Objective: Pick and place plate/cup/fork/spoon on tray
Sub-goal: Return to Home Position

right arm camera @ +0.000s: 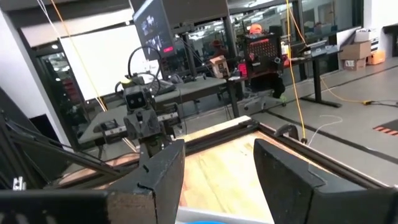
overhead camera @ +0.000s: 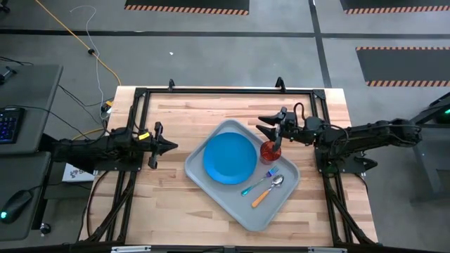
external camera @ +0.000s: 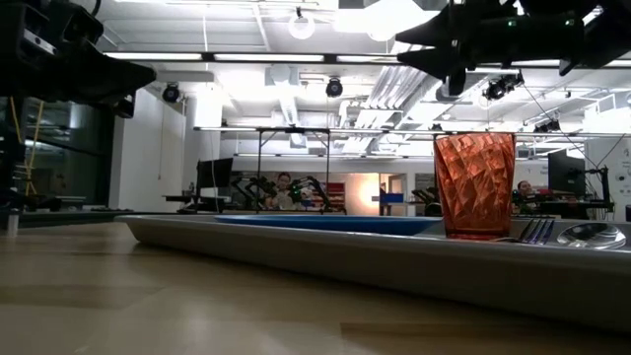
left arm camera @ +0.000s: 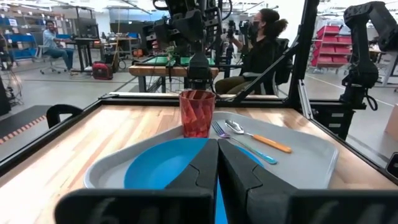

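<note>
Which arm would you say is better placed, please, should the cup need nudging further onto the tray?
Probably the right: its open gripper hovers just above the cup at the tray's edge, while the left gripper, shut, waits beyond the tray's opposite side.

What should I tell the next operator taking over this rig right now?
Left tool: shut, empty, waiting over the table left of the tray.
Right tool: open, empty, above the tray's far edge beside the cup.
On the tray: plate, cup upright next to it, fork and spoon side by side.
Done: all four items placed.
Left: probably only pulling the right arm back.
</note>
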